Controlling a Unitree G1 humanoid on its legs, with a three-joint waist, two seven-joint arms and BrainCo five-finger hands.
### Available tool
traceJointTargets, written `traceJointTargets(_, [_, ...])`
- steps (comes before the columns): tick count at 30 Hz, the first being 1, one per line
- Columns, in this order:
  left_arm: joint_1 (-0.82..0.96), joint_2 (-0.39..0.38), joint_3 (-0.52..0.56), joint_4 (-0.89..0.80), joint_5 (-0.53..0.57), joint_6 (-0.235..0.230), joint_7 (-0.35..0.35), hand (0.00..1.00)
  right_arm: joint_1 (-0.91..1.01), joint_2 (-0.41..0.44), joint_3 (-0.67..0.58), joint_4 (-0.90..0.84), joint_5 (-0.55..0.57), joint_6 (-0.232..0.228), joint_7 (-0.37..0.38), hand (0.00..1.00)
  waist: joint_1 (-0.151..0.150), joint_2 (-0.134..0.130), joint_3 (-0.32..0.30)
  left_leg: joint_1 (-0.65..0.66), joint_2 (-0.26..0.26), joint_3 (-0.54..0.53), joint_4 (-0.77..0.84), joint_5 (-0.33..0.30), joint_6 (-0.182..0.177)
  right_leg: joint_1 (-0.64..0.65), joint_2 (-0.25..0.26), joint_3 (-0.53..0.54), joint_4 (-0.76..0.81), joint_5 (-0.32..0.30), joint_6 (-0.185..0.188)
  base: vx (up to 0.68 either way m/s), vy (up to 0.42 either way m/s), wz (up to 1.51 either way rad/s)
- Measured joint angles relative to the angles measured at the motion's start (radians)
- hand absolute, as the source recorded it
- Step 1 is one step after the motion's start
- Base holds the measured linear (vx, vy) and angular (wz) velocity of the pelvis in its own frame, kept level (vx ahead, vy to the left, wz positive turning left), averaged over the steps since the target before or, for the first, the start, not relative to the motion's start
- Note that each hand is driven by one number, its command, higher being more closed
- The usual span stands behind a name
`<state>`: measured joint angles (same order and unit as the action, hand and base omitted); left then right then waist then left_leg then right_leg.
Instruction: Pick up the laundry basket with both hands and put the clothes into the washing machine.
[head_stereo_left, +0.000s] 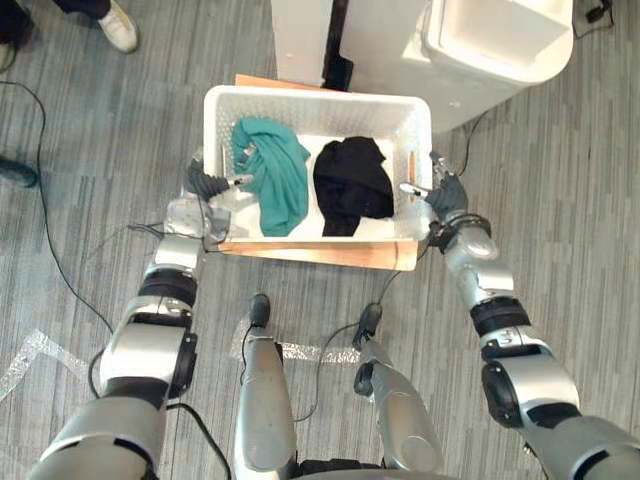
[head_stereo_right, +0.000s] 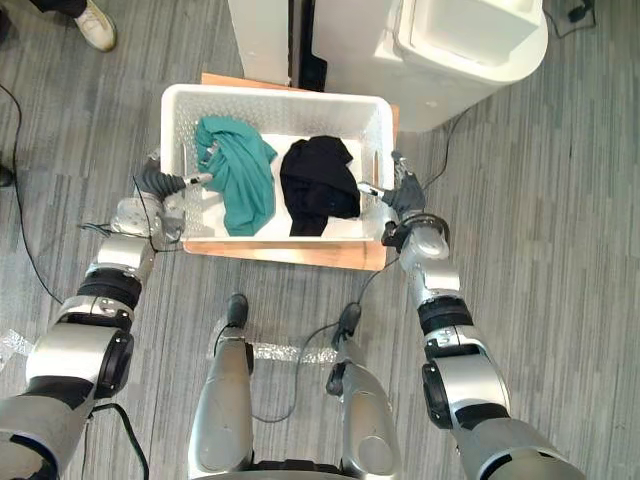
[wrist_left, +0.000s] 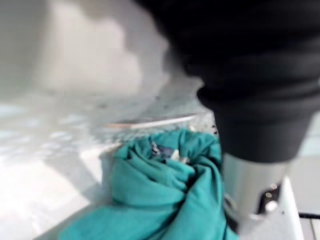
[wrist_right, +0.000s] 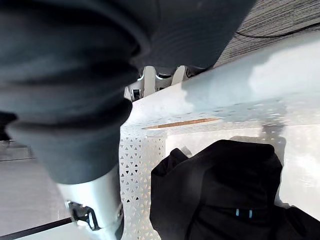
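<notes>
At the basket (head_stereo_left: 310, 96), both my hands are meeting its short walls. It is sitting on a raised wooden table top (head_stereo_left: 100, 200). The basket is white and rectangular, its walls pierced with small triangular holes, and a narrow handle slot (wrist_right: 182, 123) is cut high in the right wall. Inside the basket, teal cloth (head_stereo_left: 275, 175) is lying bunched in the left half, running from the far wall almost to the near one. Black cloth (head_stereo_left: 352, 180) is lying crumpled in the right half. The two are lying just beside each other, with bare white bottom showing around them.

My right hand (head_stereo_left: 445, 195) is straddling the basket's right wall. Its thumb (wrist_right: 95, 207) is reaching down inside, near the black cloth, while its fingers (wrist_right: 156, 75) are standing open on the outside. My left hand (head_stereo_left: 207, 185) is resting against the basket's left wall, part of it reaching over the rim beside the teal cloth. Whether it is gripping the wall I cannot tell.

Under the basket, the wooden table top is jutting out along the near side and past the far left corner. Beyond the basket's far right corner the white washer (head_stereo_left: 490, 50) is standing close behind the far wall. A white panel (head_stereo_left: 300, 40) is standing beyond the middle of that wall, with a dark gap between the two. A person's shoe (head_stereo_left: 118, 25) is showing well beyond the basket's far left corner.
</notes>
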<state>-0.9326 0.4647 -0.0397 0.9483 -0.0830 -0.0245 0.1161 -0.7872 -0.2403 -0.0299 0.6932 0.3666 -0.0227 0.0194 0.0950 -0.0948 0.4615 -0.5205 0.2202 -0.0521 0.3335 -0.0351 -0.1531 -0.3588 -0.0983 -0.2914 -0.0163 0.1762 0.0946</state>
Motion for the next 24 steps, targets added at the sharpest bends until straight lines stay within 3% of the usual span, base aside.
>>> traceJointTargets(4, [-0.075, 0.030, -0.010, 0.005, 0.016, 0.000, 0.006, 0.00, -0.038, 0.006, -0.001, 0.008, 0.011, -0.018, -0.013, 0.00, 0.000, -0.011, 0.007, -0.043, 0.011, -0.004, 0.023, -0.003, -0.004, -0.029, 0.012, 0.006, -0.010, 0.014, 0.004, 0.01, -0.007, -0.08])
traceJointTargets(15, [-0.159, 0.049, 0.004, 0.021, 0.016, 0.007, 0.022, 0.00, -0.128, -0.002, -0.031, 0.071, 0.020, -0.049, -0.016, 0.00, -0.002, -0.010, 0.009, -0.137, 0.026, -0.020, 0.069, -0.015, -0.011, -0.089, 0.025, 0.004, -0.022, 0.031, -0.003, 0.00, 0.003, -0.03])
traceJointTargets(16, [-0.164, 0.045, 0.004, 0.021, 0.016, 0.007, 0.022, 1.00, -0.133, -0.002, -0.036, 0.077, 0.021, -0.049, -0.016, 0.00, 0.001, -0.010, 0.009, -0.141, 0.026, -0.021, 0.069, -0.017, -0.013, -0.092, 0.025, 0.001, -0.022, 0.031, -0.003, 0.00, 0.000, 0.00])
traceJointTargets(18, [-0.174, 0.038, 0.013, 0.020, 0.015, 0.007, 0.022, 1.00, -0.136, 0.000, -0.045, 0.077, 0.028, -0.049, -0.016, 0.00, 0.002, -0.010, 0.009, -0.150, 0.027, -0.024, 0.071, -0.017, -0.013, -0.097, 0.025, -0.007, -0.021, 0.031, -0.003, 0.01, 0.010, 0.04])
traceJointTargets(19, [-0.179, 0.029, 0.012, 0.020, 0.015, 0.007, 0.022, 1.00, -0.140, -0.002, -0.050, 0.080, 0.032, -0.049, -0.016, 1.00, 0.003, -0.010, 0.009, -0.154, 0.028, -0.024, 0.073, -0.017, -0.014, -0.100, 0.025, -0.009, -0.021, 0.031, -0.003, 0.00, 0.000, 0.00])
traceJointTargets(24, [-0.194, 0.018, 0.046, 0.011, 0.014, 0.018, 0.040, 1.00, -0.168, 0.000, -0.050, 0.108, 0.041, -0.049, -0.015, 1.00, 0.004, -0.010, 0.009, -0.173, 0.039, -0.025, 0.092, -0.017, -0.015, -0.106, 0.026, -0.020, -0.021, 0.034, 0.001, 0.01, 0.003, 0.00])
